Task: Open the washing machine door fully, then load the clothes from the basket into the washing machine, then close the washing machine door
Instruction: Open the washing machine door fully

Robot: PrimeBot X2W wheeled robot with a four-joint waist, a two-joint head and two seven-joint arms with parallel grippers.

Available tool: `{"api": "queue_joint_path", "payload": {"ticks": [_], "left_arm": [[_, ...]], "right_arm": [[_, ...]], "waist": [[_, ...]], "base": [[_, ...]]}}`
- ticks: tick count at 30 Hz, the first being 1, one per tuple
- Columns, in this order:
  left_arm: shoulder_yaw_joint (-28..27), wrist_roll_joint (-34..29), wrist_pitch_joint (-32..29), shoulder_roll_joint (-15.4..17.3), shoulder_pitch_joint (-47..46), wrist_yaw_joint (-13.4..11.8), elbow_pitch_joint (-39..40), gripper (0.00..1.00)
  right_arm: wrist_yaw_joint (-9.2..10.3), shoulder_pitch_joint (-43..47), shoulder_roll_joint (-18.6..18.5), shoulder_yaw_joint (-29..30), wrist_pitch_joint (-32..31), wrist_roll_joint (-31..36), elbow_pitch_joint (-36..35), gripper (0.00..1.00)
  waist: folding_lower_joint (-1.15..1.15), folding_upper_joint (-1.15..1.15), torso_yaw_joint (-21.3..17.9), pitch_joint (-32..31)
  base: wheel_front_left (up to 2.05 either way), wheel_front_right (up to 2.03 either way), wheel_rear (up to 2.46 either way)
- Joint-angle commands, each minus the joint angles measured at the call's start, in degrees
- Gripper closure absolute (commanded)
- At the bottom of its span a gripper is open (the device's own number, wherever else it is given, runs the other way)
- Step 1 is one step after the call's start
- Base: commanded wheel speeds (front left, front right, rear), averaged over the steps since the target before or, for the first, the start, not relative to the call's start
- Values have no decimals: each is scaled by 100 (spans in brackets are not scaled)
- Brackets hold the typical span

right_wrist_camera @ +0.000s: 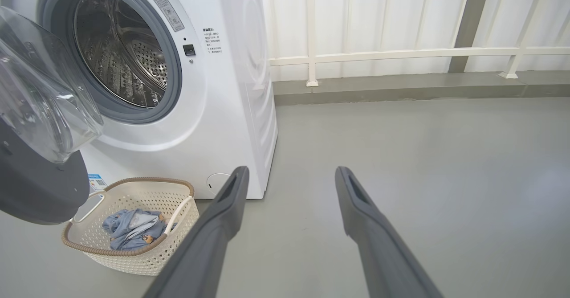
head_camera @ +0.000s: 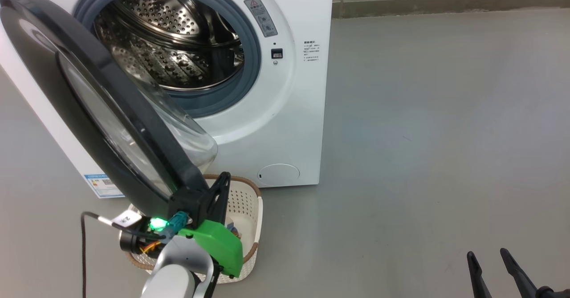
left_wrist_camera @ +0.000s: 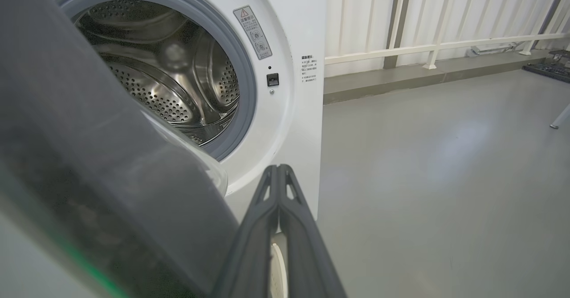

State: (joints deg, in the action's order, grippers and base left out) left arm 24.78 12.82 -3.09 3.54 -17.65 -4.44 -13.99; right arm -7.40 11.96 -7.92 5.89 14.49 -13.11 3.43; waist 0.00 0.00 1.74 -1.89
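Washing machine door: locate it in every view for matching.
Head view: washing machine door open, across the left half.
Left wrist view: door blurred, along the left side.
Right wrist view: door at the left edge.
Shared landmark: black latch socket right of the drum opening.

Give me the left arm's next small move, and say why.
Probably swing the washing machine door wider, toward the robot's left, with the shut left gripper, which sits right by the door's lower edge. The door stands only partly open and hangs over the basket, where the clothes lie, so reaching them looks awkward until it clears.
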Motion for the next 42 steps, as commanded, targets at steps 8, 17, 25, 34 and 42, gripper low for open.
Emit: {"api": "queue_joint_path", "payload": {"ticks": [8, 17, 25, 34, 42], "left_arm": [[-367, 83, 81, 179, -107, -278, 146, 100], [-554, 96, 122, 327, 437, -660, 753, 100], [-620, 72, 116, 415, 784, -874, 1199, 100], [-614, 62, 167, 478, 1067, -988, 1480, 100], [-702, 56, 276, 562, 1118, -1079, 1545, 100]], "right_arm": [[-9, -60, -87, -146, 51, 64, -129, 0], [-9, -49, -73, -105, 51, 53, -140, 0], [-9, -59, -64, -57, 51, 68, -167, 0], [-9, -43, -51, -26, 51, 65, -160, 0], [-9, -11, -67, -30, 51, 65, -154, 0]], "waist": [[0, 0, 38, 12], [0, 0, 189, 72], [0, 0, 370, 103], [0, 0, 826, 98], [0, 0, 1273, 92]], "base": [[0, 0, 0], [0, 0, 0], [0, 0, 0], [0, 0, 0], [0, 0, 0]]}}
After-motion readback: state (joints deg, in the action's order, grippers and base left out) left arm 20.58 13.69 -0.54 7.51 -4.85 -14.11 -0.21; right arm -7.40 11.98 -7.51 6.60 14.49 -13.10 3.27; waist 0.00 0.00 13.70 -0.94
